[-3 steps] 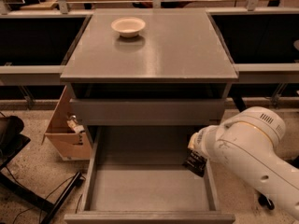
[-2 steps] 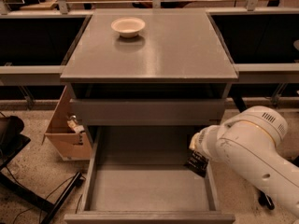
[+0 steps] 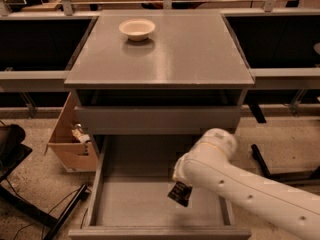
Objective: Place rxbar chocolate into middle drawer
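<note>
The claw (image 3: 182, 186), largely hidden under the white robot arm (image 3: 240, 184), clasps the small black glossy-wrapped rxbar chocolate (image 3: 179, 194) above the right side of the open grey metal middle drawer (image 3: 135, 204), apparently poised for release.

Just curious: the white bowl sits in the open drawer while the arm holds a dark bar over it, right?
No: the white bowl sits on the cabinet top. The camera view shows the gripper holding the rxbar chocolate over the middle drawer.
</note>
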Robot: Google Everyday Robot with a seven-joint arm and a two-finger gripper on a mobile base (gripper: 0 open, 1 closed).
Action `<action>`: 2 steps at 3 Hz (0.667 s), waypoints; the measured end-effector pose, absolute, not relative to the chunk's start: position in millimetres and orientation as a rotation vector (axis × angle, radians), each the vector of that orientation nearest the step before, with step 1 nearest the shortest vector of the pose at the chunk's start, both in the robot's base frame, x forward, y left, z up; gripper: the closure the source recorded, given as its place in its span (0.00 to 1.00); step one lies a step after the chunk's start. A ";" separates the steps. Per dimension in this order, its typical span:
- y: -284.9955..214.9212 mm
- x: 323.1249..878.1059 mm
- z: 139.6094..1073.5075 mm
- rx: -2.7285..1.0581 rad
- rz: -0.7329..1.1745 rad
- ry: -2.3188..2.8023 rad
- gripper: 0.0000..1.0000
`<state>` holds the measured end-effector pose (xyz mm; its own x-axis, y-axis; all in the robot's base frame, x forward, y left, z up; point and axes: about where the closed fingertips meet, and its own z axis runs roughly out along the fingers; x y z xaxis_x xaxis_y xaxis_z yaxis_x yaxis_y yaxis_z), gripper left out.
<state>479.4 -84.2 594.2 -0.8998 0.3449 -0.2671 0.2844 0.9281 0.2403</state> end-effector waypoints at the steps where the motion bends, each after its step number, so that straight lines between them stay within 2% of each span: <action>1: -53.5 493.9 544.3 0.426 0.252 2.803 1.00; 2: -15.5 515.0 482.0 0.306 0.222 2.817 1.00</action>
<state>515.0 -15.5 482.0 -0.9328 0.2318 -0.2761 0.1856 0.9654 0.1834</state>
